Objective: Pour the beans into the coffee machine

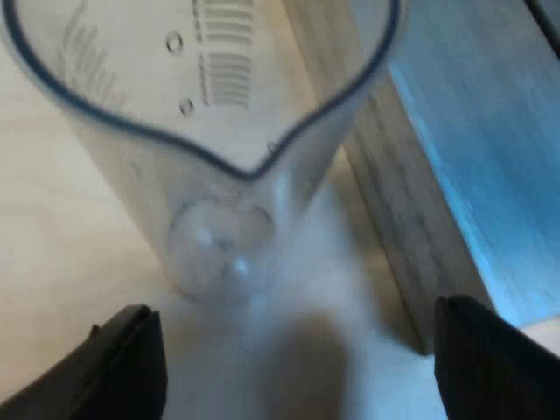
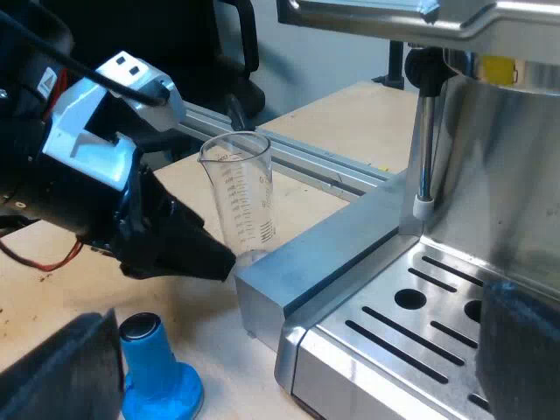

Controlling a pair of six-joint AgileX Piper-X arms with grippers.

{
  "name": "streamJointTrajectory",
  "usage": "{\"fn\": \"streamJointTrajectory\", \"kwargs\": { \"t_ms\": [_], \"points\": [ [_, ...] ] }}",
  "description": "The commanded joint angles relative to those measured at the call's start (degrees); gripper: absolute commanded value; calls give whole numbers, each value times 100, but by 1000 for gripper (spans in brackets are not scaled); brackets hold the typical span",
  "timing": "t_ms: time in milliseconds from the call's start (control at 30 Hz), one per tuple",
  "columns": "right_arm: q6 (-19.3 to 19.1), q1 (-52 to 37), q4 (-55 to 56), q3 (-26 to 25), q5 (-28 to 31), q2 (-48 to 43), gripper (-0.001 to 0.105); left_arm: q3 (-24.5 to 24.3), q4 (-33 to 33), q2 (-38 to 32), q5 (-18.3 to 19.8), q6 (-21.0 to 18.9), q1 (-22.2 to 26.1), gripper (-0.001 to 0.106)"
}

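**Left claw wide open round the glass; machine close by**

Left claw [image 1: 302, 346]: fingers [image 1: 122, 359] set well apart, one on each side of the glass [image 1: 219, 175], neither one touching it in the left wrist view. Nothing is gripped.

Glass: upright on the pale wood table [image 1: 52, 227], seen from above with the pouring lip towards the camera. Printed scale marks run down the wall. The wall and bottom look clear right through.

Just beside the glass runs the edge of a base block [image 1: 490, 175].

From the right wrist view, the left claw's dark finger [image 2: 188, 252] reaches in low at the foot of the glass [image 2: 241, 197]. Cannot tell from here whether they touch. The glass stands at the corner of the grey base block [image 2: 289, 262].

Right claw [image 2: 289, 359]: fingers [image 2: 52, 372] far apart, holding nothing, hanging over the machine's front corner.

Machine [image 2: 499, 175]: steel body on the base block. Its slotted tray [image 2: 411, 337] is under the right claw's far finger. A wand [image 2: 423, 149] with a white tip hangs down over the block.

Tamper [image 2: 157, 376]: blue with a dark top, upright on the table near the right claw's finger. It stands apart from the glass.
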Motion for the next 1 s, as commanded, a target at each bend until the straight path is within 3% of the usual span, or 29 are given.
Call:
{"fn": "streamJointTrajectory", "kwargs": {
  "t_ms": [33, 100, 133, 300, 367, 533, 633, 700, 867, 900, 1000],
  "points": [
    [-28, 2, -28, -7, 8, -11, 82, -11, 301, -247, -40, -315, -15, 66],
    [-28, 2, 37, -7, 8, -11, 82, -11, 377, -312, -40, -329, -15, 66],
    [-28, 2, 322, -44, 8, -38, 82, -11, 1002, -896, -85, -342, -15, 66],
    [11, 2, 972, -181, 8, -252, 82, -99, 1545, -1419, -84, -342, -15, 66],
    [24, 2, 1116, -219, 8, -318, 82, -306, 2359, -1919, -84, -342, -15, 66],
    [498, 2, 2976, -656, -44, -1033, 82, -814, 3579, -2812, -225, -342, -15, 66],
    [533, 2, 3272, -721, -44, -1112, 82, -1134, 3991, -3119, -260, -342, -126, 66],
    [539, 2, 4394, -1096, -24, -1462, 82, -1322, 4103, -3247, -260, -342, -248, 66],
    [636, 2, 5035, -1384, 47, -1656, 82, -1881, 4454, -3556, -446, -342, -696, 66],
    [793, -8, 5629, -1684, 285, -1816, 82, -2062, 4514, -3655, -448, -357, -806, 66],
    [790, -98, 6692, -2214, 465, -1993, 82, -2335, 4558, -3767, -428, -561, -929, 66]
  ]
}}
